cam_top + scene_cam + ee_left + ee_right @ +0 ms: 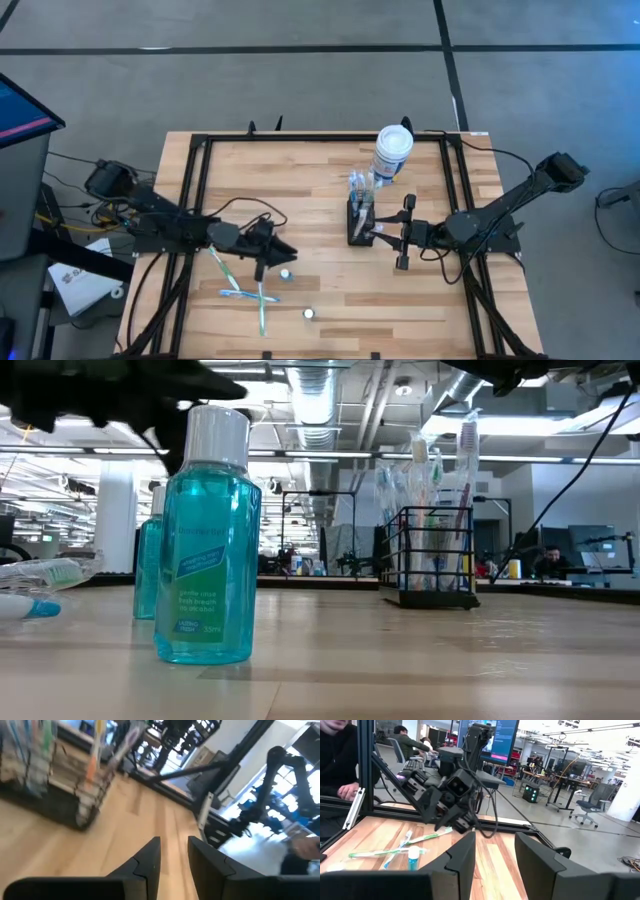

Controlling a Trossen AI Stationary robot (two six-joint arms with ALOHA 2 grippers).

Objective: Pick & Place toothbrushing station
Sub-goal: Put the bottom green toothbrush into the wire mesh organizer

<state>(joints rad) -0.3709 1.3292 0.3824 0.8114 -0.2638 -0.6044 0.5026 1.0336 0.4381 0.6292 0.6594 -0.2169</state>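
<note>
Both grippers hover empty with fingers parted, the left gripper (283, 252) above scattered toothbrushes (243, 292), the right gripper (383, 231) just beside the black caddy (359, 224).

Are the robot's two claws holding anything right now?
No. The left gripper and the right gripper are both open with only air between the fingers, the right one beside the small black slotted caddy.

Wood table (320, 190) held a black caddy (359, 225) near centre, white canister (392, 153) by the far edge, toothbrushes (243, 294) and small bottles (286, 273) toward the near-left.
</note>
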